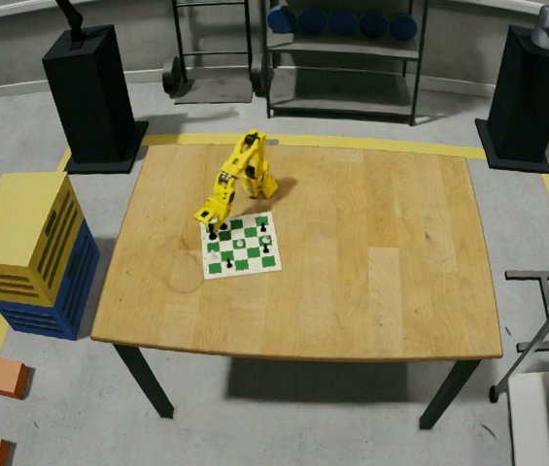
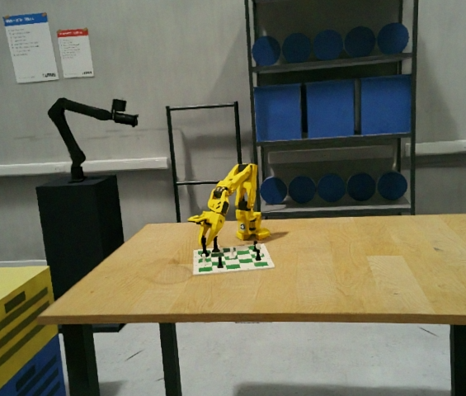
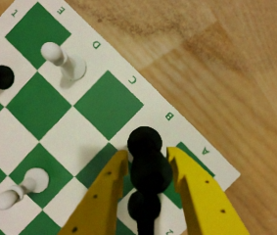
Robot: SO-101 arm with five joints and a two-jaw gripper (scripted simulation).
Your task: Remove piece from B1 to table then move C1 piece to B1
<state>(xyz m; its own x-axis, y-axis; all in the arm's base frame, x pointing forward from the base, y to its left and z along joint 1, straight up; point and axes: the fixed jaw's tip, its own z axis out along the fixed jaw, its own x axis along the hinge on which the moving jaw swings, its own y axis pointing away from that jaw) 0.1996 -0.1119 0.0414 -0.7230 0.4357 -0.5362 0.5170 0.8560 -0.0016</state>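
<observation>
My gripper [image 1: 216, 228] [image 2: 204, 243] [image 3: 149, 153] points down over the left back part of the board [image 1: 242, 275] [image 2: 233, 271] [image 3: 230, 178]. Its fingers are slightly apart around the upper part of a black piece [image 1: 212, 235] [image 2: 205, 253] [image 3: 144, 139], with a small gap at one side in the wrist view. This piece stands upright on B1, its base inside the white square. The green C1 square [image 1: 213, 247] [image 3: 109, 104] holds no piece. No piece shows on the table outside the board; the arm may hide part of the table behind it.
Another black piece [image 1: 223, 227] [image 2: 215, 244] [image 3: 144, 208] stands close by on A2. A white pawn [image 3: 74, 69] stands on D1, a black piece [image 1: 228, 263] [image 2: 220, 261] [image 3: 2, 77] on E2, a white pawn [image 1: 239, 244] [image 3: 36, 180] on C3. Several others stand toward the right side.
</observation>
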